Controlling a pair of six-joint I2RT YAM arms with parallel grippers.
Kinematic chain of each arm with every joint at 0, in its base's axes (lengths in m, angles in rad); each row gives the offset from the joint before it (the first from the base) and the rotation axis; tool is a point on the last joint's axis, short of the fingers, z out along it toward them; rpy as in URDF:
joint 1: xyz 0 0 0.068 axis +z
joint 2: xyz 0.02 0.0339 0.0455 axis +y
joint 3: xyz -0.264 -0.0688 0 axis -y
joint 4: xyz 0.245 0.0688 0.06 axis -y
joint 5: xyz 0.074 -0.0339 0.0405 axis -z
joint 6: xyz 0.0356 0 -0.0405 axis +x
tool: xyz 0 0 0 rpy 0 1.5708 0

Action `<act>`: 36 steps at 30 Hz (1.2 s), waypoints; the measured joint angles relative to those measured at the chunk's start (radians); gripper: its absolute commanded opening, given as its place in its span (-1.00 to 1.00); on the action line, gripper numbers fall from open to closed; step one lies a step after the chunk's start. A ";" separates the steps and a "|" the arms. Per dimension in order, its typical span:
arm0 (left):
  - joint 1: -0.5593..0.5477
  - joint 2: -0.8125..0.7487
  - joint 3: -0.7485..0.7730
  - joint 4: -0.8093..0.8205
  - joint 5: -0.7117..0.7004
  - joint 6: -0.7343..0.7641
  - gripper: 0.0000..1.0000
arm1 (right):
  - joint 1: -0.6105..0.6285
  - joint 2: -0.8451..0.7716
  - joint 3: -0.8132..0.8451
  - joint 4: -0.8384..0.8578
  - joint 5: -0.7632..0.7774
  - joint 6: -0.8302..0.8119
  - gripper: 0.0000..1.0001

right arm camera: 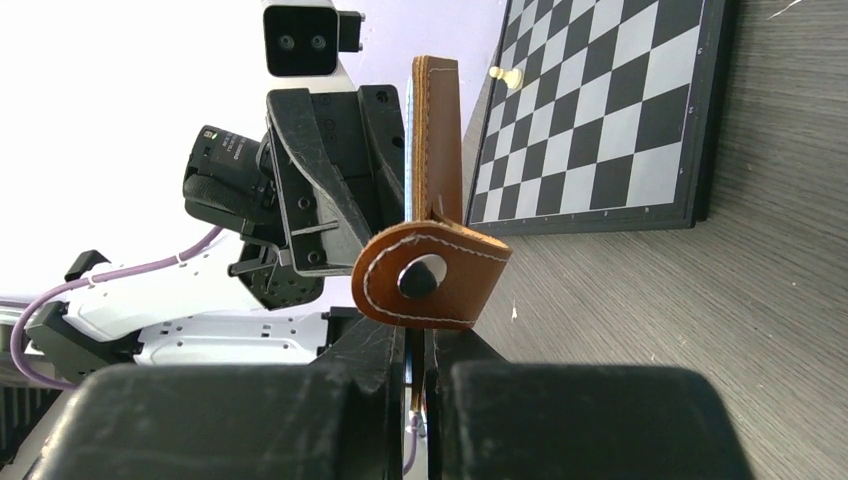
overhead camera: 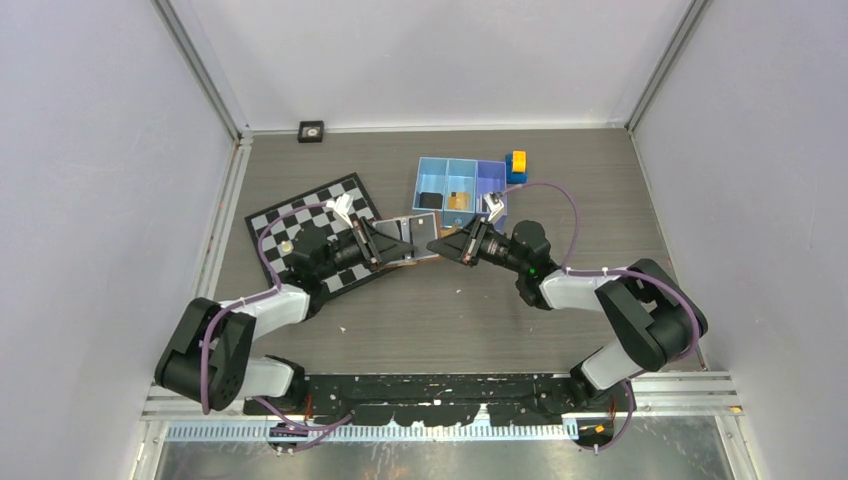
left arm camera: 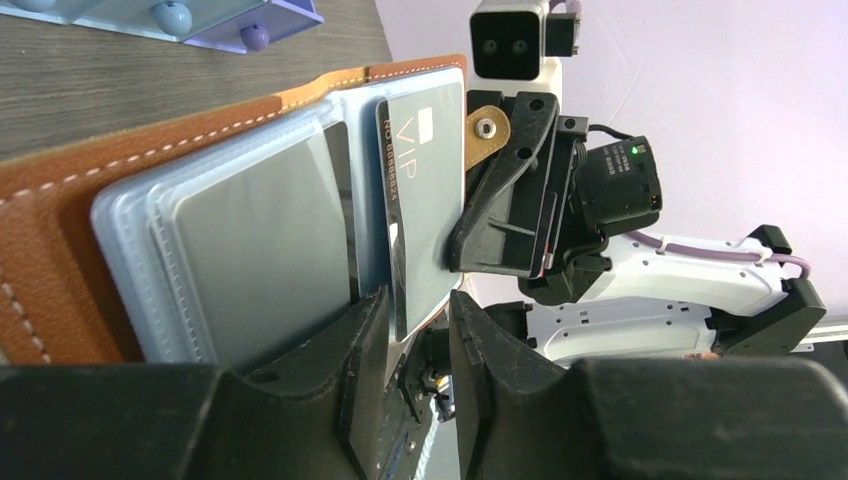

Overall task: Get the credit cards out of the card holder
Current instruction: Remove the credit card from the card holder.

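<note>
L claw (left arm camera: 418, 320) sits astride the lower edge of the VIP credit card (left arm camera: 425, 200), fingers part-closed; can't tell if it's pinching. That card pokes out of its clear sleeve, prob. so it can be drawn free. The card holder (left arm camera: 60, 200) is held open btwn the arms, off the counter (overhead camera: 450, 330), grey cards (left arm camera: 260, 250) in their sleeves. R claw (right arm camera: 418, 345) is clenched on its leather edge by the snap tab (right arm camera: 430, 275), likely bracing it vs. the pull.
</note>
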 measured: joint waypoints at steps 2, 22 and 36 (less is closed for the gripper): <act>0.003 0.006 0.000 0.014 0.005 -0.012 -0.38 | 0.001 0.004 0.000 0.004 -0.003 0.004 -0.99; 0.021 0.047 -0.014 0.146 0.040 -0.066 -0.92 | 0.005 0.053 0.005 0.076 -0.018 0.037 -0.97; 0.028 -0.037 -0.019 -0.018 0.003 0.022 -1.00 | 0.004 0.115 0.018 0.137 -0.037 0.070 -0.68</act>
